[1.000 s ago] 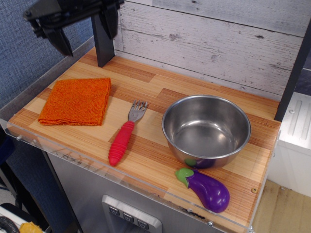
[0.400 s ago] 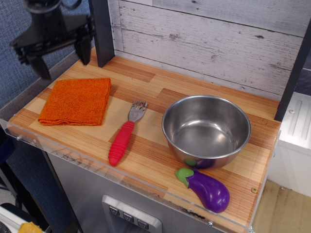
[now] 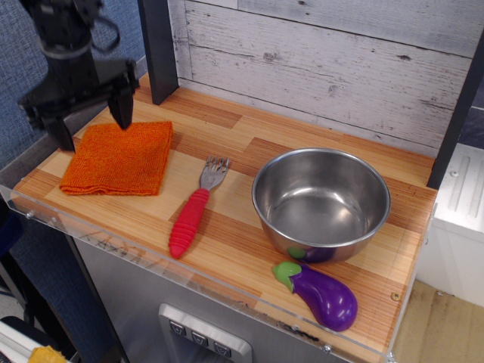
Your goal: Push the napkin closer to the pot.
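Observation:
The orange woven napkin lies flat at the left end of the wooden counter. The pot, a shiny steel bowl, stands to the right, well apart from the napkin. My black gripper hangs open over the napkin's far left edge, its two fingers spread wide. The right fingertip is at the napkin's back edge; the left fingertip is just off its left corner. I cannot tell whether the tips touch the cloth.
A fork with a red ribbed handle lies between napkin and pot. A purple toy eggplant lies in front of the pot. A dark post stands behind the napkin. The counter has a clear front lip.
My gripper has come down and moved left from above the counter's left back corner to the napkin's far edge. The napkin, fork and pot have not moved.

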